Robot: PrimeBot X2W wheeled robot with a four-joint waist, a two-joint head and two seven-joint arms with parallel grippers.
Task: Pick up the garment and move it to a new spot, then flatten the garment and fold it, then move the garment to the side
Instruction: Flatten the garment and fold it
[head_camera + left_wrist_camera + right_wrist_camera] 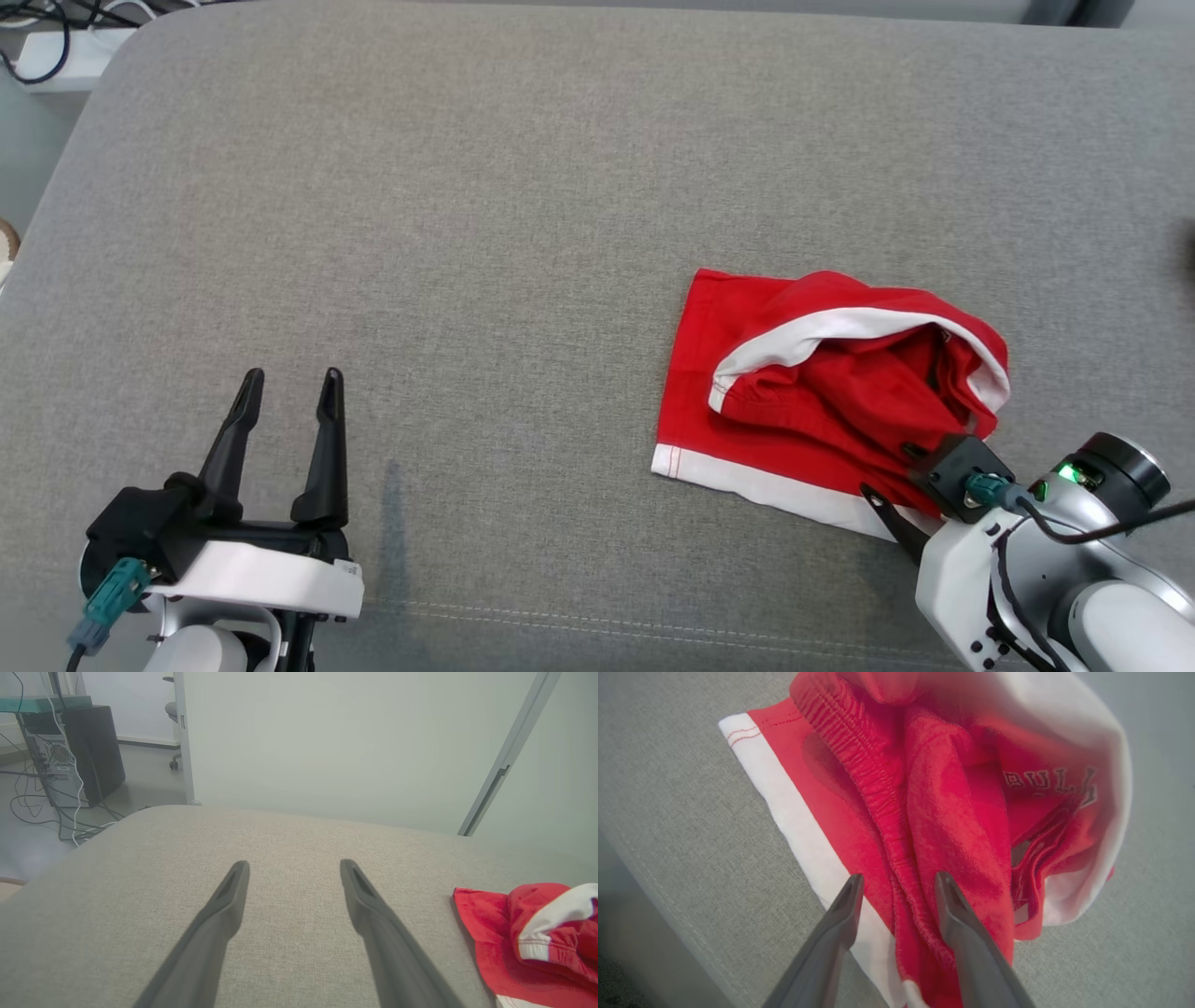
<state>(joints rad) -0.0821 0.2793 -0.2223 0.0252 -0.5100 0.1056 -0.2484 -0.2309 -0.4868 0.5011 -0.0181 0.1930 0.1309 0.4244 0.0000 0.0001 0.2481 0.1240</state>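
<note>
Crumpled red fabric shorts with white trim (803, 420) lie on a grey fabric cushion (467, 233). The right gripper (896, 882), jaws partly apart, straddles their elastic waistband fold. The left gripper (289, 383) hovers wide open, well apart from the shorts.

Bright, even light; soft shadows.

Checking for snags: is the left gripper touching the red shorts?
No, the left gripper sits open over bare cushion, apart from the shorts.
</note>
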